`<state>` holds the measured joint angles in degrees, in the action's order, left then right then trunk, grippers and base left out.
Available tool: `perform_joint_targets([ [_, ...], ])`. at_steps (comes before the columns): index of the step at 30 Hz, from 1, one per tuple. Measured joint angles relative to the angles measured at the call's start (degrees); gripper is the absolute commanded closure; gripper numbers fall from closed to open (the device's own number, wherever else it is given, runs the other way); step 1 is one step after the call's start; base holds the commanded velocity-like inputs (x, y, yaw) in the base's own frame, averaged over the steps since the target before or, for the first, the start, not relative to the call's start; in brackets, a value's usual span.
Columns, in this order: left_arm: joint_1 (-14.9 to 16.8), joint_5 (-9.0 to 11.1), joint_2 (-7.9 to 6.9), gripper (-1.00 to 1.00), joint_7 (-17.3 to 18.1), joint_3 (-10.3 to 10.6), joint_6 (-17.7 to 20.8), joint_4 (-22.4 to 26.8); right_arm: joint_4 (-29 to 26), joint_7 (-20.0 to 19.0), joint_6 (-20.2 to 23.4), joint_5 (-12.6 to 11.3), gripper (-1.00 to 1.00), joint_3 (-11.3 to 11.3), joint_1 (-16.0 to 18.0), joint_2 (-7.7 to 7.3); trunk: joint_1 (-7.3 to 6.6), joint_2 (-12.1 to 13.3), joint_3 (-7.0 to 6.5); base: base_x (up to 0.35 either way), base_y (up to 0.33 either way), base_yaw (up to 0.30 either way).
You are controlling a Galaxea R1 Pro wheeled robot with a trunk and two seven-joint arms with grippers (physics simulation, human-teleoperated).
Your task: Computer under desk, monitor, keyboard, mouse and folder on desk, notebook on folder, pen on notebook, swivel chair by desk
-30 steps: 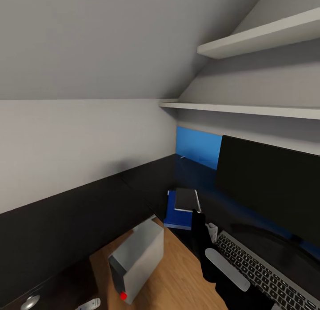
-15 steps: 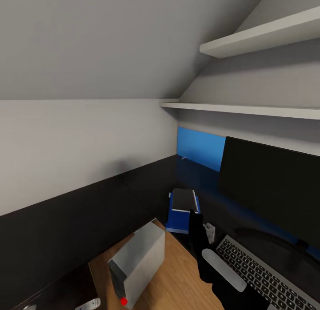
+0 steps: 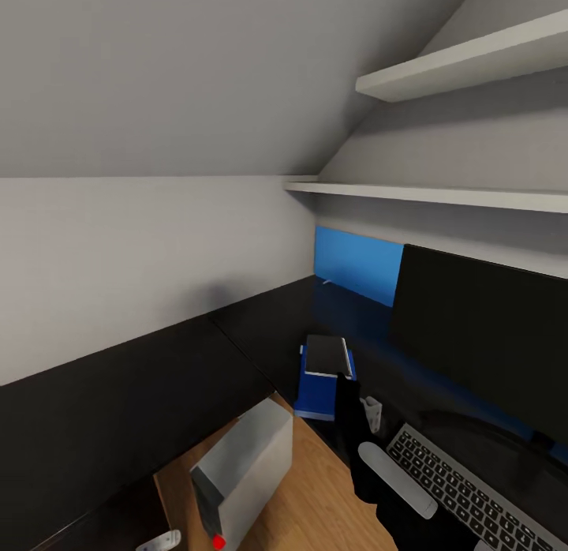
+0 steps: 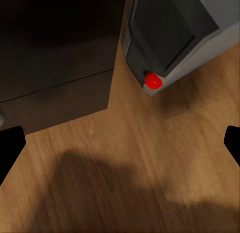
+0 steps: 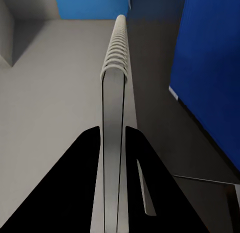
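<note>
On the glossy black bench, near its inner corner, the blue folder lies flat. The right gripper is clamped on the edge of the grey notebook; its two dark fingers press the thin cover from both sides in the right wrist view, where the spiral spine runs away from the camera. From the head view the notebook sits above the far part of the folder, with the black right arm reaching up to it from below; whether it already rests on the folder cannot be told. Beside the arm lies the keyboard, in front of the wide black monitor. Down on the wooden floor, the computer stands by the bench, red light showing. The left gripper hovers over the floor near that case, fingers spread wide and holding nothing.
</note>
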<state>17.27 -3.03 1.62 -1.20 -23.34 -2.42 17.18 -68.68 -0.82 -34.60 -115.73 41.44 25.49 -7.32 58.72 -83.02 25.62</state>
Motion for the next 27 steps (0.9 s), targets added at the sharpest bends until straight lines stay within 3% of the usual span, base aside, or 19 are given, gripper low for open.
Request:
perform_joint_targets([
  [6, 0.0, 0.1, 0.21, -1.0, -0.1, 0.0, 0.0, 0.0, 0.0, 0.0, 0.0, 0.0, 1.0, 0.0, 0.0, 0.0, 0.0, 0.0, 0.0, 0.001, 0.0, 0.0],
  [27, 0.0, 0.2, 0.28, -1.0, -0.3, -0.1, -0.1, 0.1, 0.0, 0.0, 0.0, 0.1, 1.0, 0.2, 0.0, 0.0, 4.39, -8.0, 3.59, 0.0, 0.0, 0.0],
])
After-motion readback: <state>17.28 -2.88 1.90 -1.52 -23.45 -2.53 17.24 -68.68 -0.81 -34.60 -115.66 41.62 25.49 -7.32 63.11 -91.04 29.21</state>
